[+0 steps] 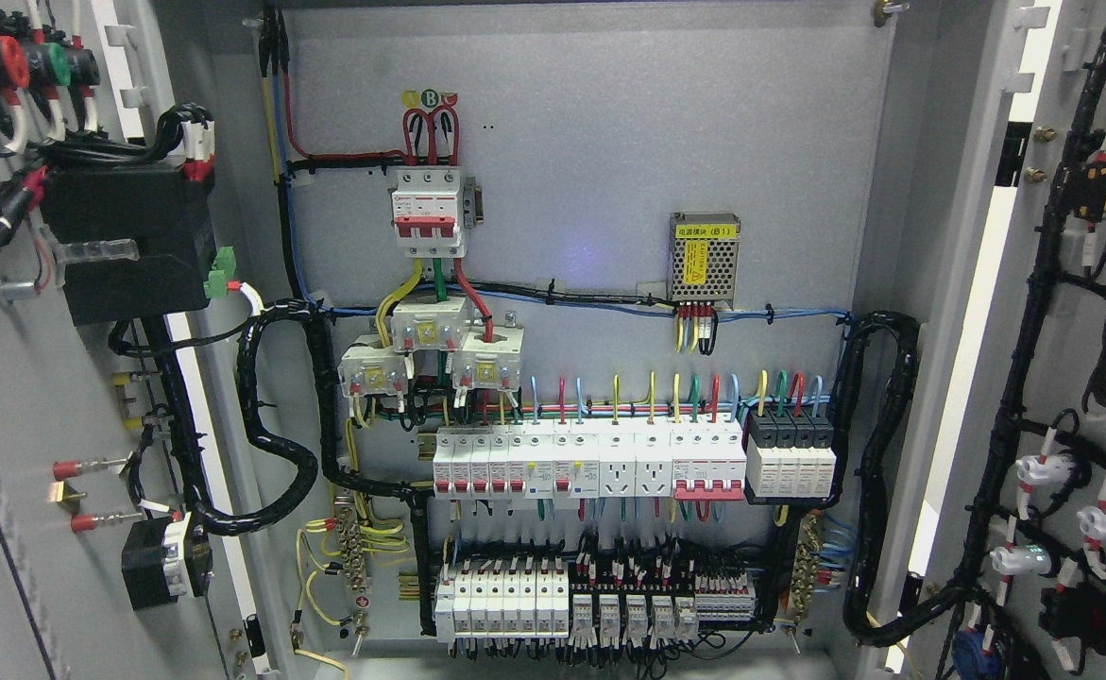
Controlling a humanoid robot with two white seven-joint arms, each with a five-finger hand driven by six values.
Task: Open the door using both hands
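Both doors of a grey electrical cabinet stand swung wide. The left door (14, 397) shows its inner face with a black box, wiring and terminals. The right door (1053, 312) shows its inner face with black cable looms and white lamp backs. Between them the grey back panel (609, 123) is fully exposed. Neither robot hand nor arm shows anywhere in the head view.
On the panel sit a red-and-white main breaker (430, 212), a perforated power supply with a yellow label (704, 260), a row of white breakers (590, 463) and lower terminal rows (600, 600). Thick black cable bundles (279, 416) loop to each door.
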